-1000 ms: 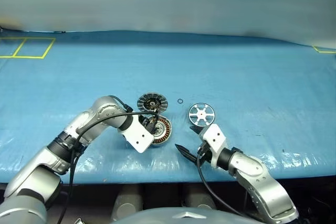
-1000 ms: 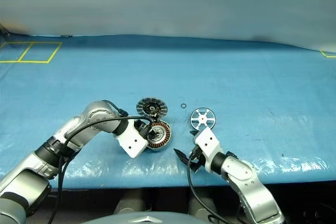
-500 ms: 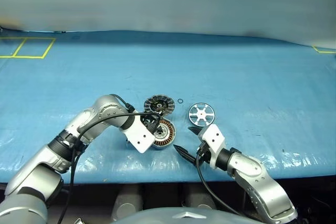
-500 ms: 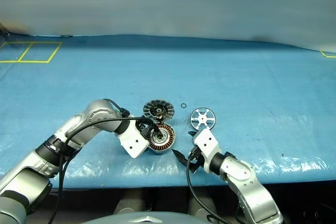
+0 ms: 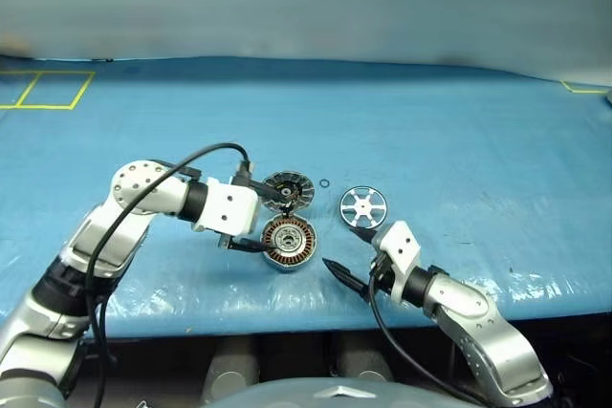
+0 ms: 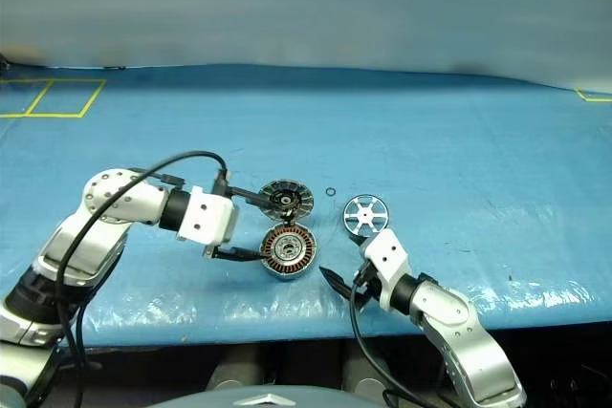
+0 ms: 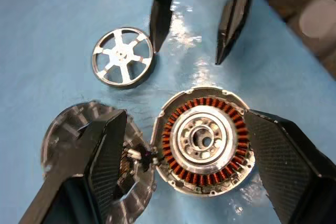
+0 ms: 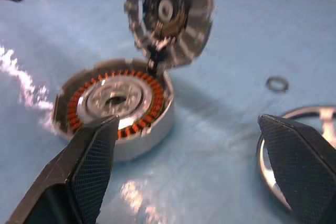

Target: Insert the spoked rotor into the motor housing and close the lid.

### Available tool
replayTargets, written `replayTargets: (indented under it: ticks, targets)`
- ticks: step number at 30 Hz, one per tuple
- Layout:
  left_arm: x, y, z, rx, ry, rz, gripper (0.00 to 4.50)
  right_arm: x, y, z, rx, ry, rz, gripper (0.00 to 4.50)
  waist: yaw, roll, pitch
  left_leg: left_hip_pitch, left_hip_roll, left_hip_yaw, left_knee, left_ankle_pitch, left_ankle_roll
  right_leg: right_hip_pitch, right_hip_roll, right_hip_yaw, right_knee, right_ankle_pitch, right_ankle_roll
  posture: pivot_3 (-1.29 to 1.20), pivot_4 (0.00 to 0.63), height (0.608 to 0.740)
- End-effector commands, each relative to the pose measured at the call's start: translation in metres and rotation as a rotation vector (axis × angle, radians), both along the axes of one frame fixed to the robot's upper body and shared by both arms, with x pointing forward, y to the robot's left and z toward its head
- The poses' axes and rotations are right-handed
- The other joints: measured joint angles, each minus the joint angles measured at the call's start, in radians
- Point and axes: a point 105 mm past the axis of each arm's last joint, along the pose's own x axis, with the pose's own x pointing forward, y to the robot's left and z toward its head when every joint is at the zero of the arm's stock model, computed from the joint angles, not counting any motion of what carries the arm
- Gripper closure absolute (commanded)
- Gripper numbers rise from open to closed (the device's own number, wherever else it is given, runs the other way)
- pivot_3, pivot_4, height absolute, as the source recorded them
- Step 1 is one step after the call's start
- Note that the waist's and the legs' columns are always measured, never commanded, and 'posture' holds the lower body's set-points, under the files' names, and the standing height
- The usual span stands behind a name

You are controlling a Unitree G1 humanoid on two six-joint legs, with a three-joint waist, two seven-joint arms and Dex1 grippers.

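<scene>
Nearest to the robot is the right gripper (image 5: 346,257), low over the blue table cover (image 5: 459,121). Its two black fingers stand wide apart and hold nothing. One fingertip lies just in front of the spoked wheel (image 5: 363,204), the other points toward the motor cup (image 5: 289,241). The wheel lies flat on the cover, a little to the right of the cup and apart from it, so it is not yet inserted.

The left gripper (image 5: 265,220) reaches in from the left. Its jaws are also spread and empty: one finger is beside the near edge of the cup, the other is at the lid (image 5: 289,189). In the left wrist view the cup sits between these fingers, with the copper windings and the dark centre free. The lid is folded back behind the cup, joined at the cup's far edge, its segmented face up.

The step in hand, as I judge it, is to pick up the wheel with the right gripper. To do it well, the fingers should come down across the thin rim, not on a spoke, and close gently, because a flat metal part can slide on this smooth cover. Then the wheel must stay level and its hub must meet the centre of the cup. The left gripper could steady the cup.

A tiny black ring (image 5: 326,183) lies further back, between lid and wheel. It is better not to touch it.
</scene>
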Motion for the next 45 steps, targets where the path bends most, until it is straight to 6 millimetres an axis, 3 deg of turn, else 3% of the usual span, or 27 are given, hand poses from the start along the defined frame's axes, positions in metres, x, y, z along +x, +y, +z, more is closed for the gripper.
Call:
replayTargets:
  ticks: [1, 4, 9, 14, 18, 23, 27, 32, 45]
  targets:
    - [-0.005, 0.005, 0.008, -0.14, 0.039, 0.127, 0.71, 0.015, 0.008, 0.036, 0.055, -0.122, 0.011, 0.0, 0.0, -0.001, 0.0, 0.0, 0.0, 0.0, 0.0, 0.0, 0.0, 0.0, 0.0, 0.0, 0.0, 0.0, 0.0, 0.0, 0.15, 0.74]
    - [-0.015, 0.008, 0.0, -0.188, 0.1, 0.181, 0.71, 0.034, 0.013, 0.042, -0.034, -0.15, 0.034, 0.0, 0.005, -0.002, 0.001, 0.0, 0.0, -0.001, -0.001, 0.0, 0.0, 0.0, 0.0, 0.0, 0.0, 0.0, 0.0, 0.0, 0.15, 0.74]
    - [-0.021, 0.012, -0.009, -0.225, 0.139, 0.257, 0.71, 0.066, 0.01, 0.032, -0.253, -0.098, 0.018, 0.0, 0.008, -0.002, 0.001, 0.0, -0.001, 0.0, -0.001, 0.0, 0.0, 0.0, -0.001, -0.001, 0.0, 0.003, -0.006, 0.0, 0.15, 0.74]
    - [-0.029, 0.01, -0.02, -0.256, 0.148, 0.321, 0.71, 0.095, 0.003, 0.04, -0.234, 0.032, -0.071, 0.0, -0.001, -0.002, 0.001, -0.001, -0.001, 0.001, -0.002, 0.0, 0.0, -0.002, -0.001, 0.0, 0.0, 0.003, -0.006, 0.0, 0.15, 0.74]
    - [-0.032, 0.008, -0.023, -0.283, 0.155, 0.337, 0.71, 0.095, 0.008, 0.041, -0.286, 0.053, 0.004, 0.0, 0.007, -0.002, 0.001, -0.001, -0.001, 0.0, -0.004, 0.0, 0.0, -0.002, -0.001, -0.001, 0.0, 0.003, -0.007, 0.0, 0.15, 0.74]
    - [-0.032, 0.007, -0.025, -0.29, 0.158, 0.344, 0.71, 0.101, 0.013, 0.025, -0.371, 0.145, 0.043, 0.0, 0.001, -0.002, 0.001, 0.0, -0.001, 0.001, -0.004, 0.0, 0.0, -0.002, -0.001, -0.001, 0.0, 0.002, -0.008, 0.0, 0.15, 0.74]
    - [-0.03, 0.004, -0.026, -0.288, 0.147, 0.344, 0.71, 0.121, 0.011, 0.019, -0.439, 0.132, -0.027, 0.0, 0.001, -0.001, 0.001, -0.001, -0.001, 0.001, -0.004, 0.0, 0.0, -0.002, -0.001, 0.0, 0.0, 0.002, -0.008, 0.0, 0.15, 0.74]
    - [-0.029, -0.001, -0.027, -0.285, 0.145, 0.326, 0.71, 0.128, 0.016, 0.01, -0.492, 0.148, -0.001, 0.0, 0.001, -0.002, 0.001, -0.001, -0.001, 0.001, -0.005, 0.0, 0.0, -0.003, -0.001, 0.0, -0.001, 0.002, -0.007, 0.0, 0.15, 0.74]
    - [-0.027, -0.005, -0.024, -0.277, 0.1, 0.332, 0.71, 0.13, 0.02, -0.011, -0.419, 0.275, -0.097, 0.0, -0.005, -0.001, 0.002, -0.001, -0.001, 0.001, -0.005, 0.0, -0.001, -0.004, 0.0, -0.001, 0.0, 0.004, -0.005, 0.0, 0.15, 0.74]
